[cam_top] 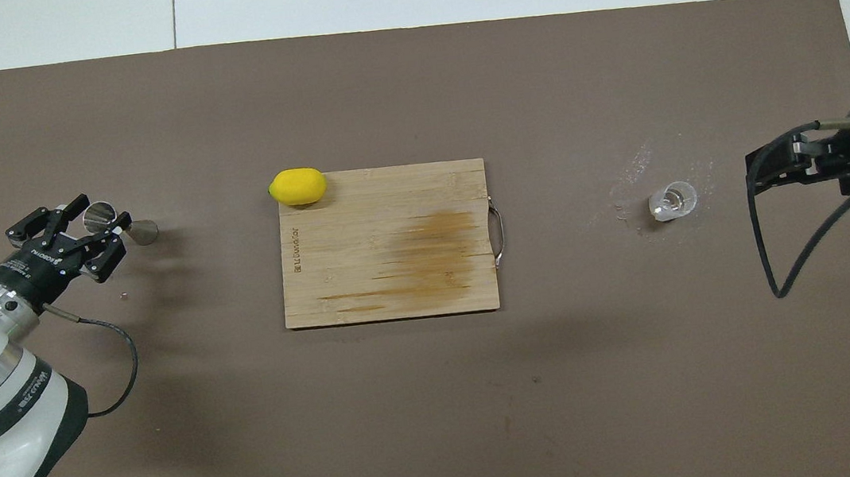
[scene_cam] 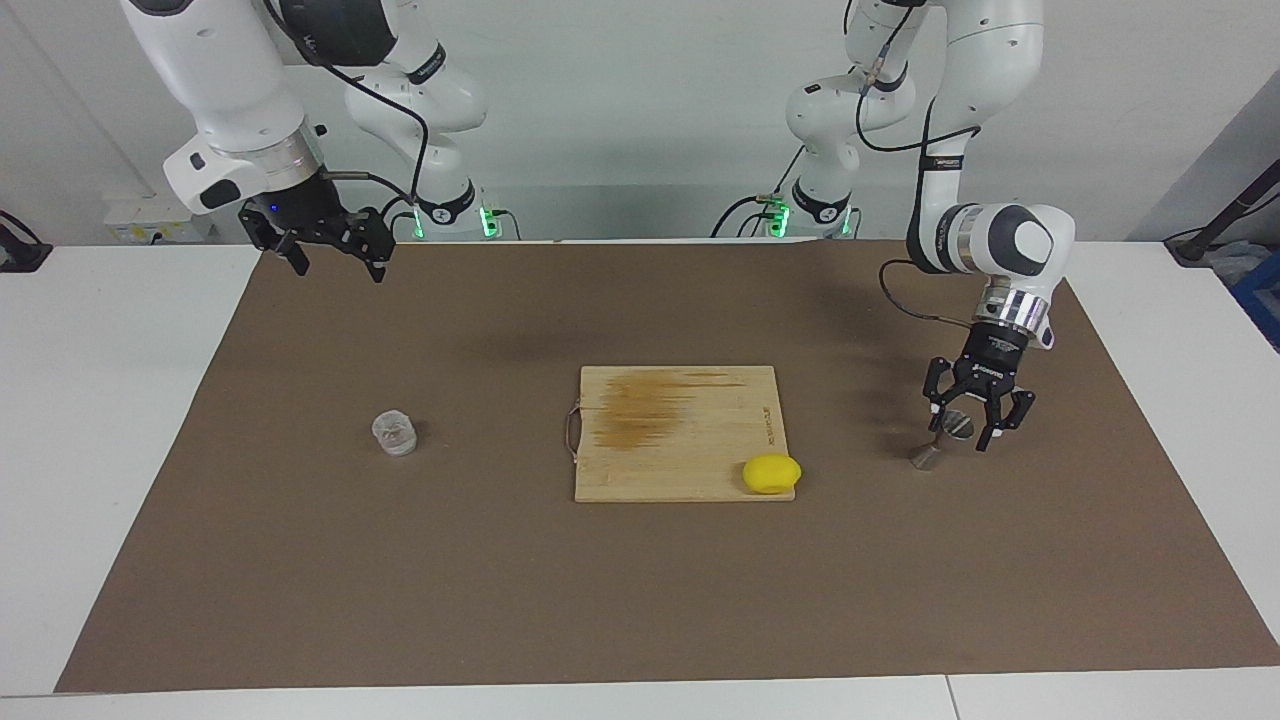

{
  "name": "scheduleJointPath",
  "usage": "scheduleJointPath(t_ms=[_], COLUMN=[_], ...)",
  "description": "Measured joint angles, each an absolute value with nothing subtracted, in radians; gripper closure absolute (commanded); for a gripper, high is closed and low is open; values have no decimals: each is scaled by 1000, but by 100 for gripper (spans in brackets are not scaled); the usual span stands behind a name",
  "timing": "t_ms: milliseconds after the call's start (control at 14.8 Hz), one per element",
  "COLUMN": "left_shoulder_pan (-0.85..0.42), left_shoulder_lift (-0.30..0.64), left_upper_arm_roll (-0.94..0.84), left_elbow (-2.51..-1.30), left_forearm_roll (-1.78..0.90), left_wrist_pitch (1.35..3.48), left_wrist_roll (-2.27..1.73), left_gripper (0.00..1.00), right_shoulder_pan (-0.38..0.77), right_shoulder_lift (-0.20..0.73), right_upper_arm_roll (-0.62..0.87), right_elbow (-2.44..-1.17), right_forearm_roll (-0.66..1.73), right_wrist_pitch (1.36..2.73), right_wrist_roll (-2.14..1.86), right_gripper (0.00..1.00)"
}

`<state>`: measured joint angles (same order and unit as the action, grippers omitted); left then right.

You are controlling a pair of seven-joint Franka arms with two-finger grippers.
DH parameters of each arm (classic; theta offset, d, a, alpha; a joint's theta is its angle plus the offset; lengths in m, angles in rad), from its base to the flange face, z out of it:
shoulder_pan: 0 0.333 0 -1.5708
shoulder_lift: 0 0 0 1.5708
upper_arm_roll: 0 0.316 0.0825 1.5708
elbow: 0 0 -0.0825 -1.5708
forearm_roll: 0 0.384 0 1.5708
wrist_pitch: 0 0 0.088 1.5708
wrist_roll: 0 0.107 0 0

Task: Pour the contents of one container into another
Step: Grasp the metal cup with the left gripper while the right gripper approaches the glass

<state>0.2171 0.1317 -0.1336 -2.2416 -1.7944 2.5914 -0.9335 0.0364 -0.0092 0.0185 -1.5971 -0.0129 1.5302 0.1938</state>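
Facing view
- The wooden cutting board (scene_cam: 678, 432) lies mid-mat on the brown mat (scene_cam: 640, 600), with a lemon (scene_cam: 771, 473) on the board's corner toward the left arm's end, on the edge farther from the robots.
- The metal jigger (scene_cam: 941, 441) is well apart from the board toward the left arm's end, upright.
- The left gripper (scene_cam: 965, 432) is down at the jigger, its fingers spread to either side of the upper cone; I cannot tell whether they touch it.
- The clear cup (scene_cam: 395, 433) stands upright, well apart from the board toward the right arm's end.
- The right gripper (scene_cam: 338, 258) waits high over the right arm's end of the mat, fingers apart and holding nothing.

Overhead view
- The jigger (cam_top: 121, 225) stands upright with its open mouth between the left gripper's (cam_top: 94, 229) fingers.
- The cup (cam_top: 673, 201) sits level with the board (cam_top: 385, 243); the lemon (cam_top: 297, 186) overhangs the board's corner.
- The right gripper (cam_top: 785, 165) hangs past the cup.
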Motion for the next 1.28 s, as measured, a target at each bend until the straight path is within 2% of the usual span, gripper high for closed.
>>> scheduleJointPath(t_ms=[135, 338, 541, 1284], left_shoulder_pan=[217, 217, 217, 216], left_shoulder_lift=[132, 132, 131, 115], left_upper_arm_roll=[-134, -134, -134, -136], left_elbow=[-2242, -2246, -2246, -2246], left_forearm_roll=[-1794, -1794, -1794, -1795], left_wrist_pitch=[2593, 2594, 2594, 2596], left_wrist_roll=[-934, -934, -934, -934], left_gripper=[29, 32, 34, 41], right_shoulder_pan=[35, 15, -12, -61], right_shoulder_lift=[-9, -9, -9, -30], right_upper_arm_roll=[17, 14, 12, 10], right_elbow=[-1597, -1597, -1597, -1655], right_forearm_roll=[-13, -13, -7, 197], right_wrist_pitch=[1531, 1539, 1539, 1513], right_wrist_roll=[194, 242, 358, 1040], right_gripper=[4, 0, 0, 0])
